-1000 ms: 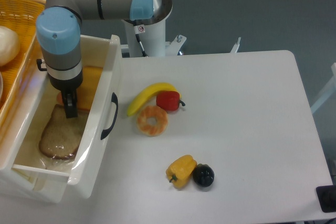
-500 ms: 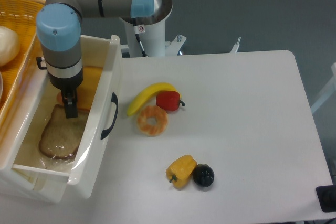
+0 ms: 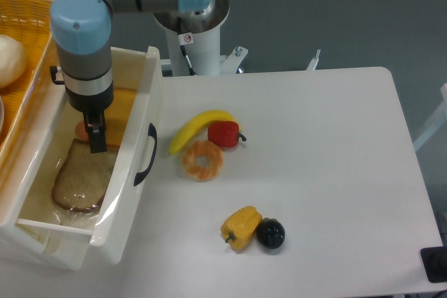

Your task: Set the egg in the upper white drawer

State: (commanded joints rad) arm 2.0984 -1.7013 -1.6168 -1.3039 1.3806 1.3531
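The upper white drawer (image 3: 143,113) stands pulled out at the left, its black curved handle facing the table. My gripper (image 3: 98,146) reaches down inside it, its dark fingers (image 3: 96,130) hanging over a slice of bread. The egg (image 3: 82,129), a small salmon-pink oval, lies in the drawer just left of the fingers and partly behind them. It sits beside the fingers' middle, not between the tips. The fingers overlap as one dark bar from this angle, and they appear open and empty.
A bread slice (image 3: 80,181) and an orange block (image 3: 122,113) lie in the drawer. A yellow wicker basket (image 3: 28,5) with a white ball (image 3: 10,57) sits at far left. On the table lie a banana (image 3: 198,128), red pepper (image 3: 224,134), doughnut (image 3: 203,160), yellow pepper (image 3: 241,227) and a dark round fruit (image 3: 270,233).
The gripper has lifted slightly and shifted a little right inside the drawer. The egg has stayed where it was. Nothing on the table moved.
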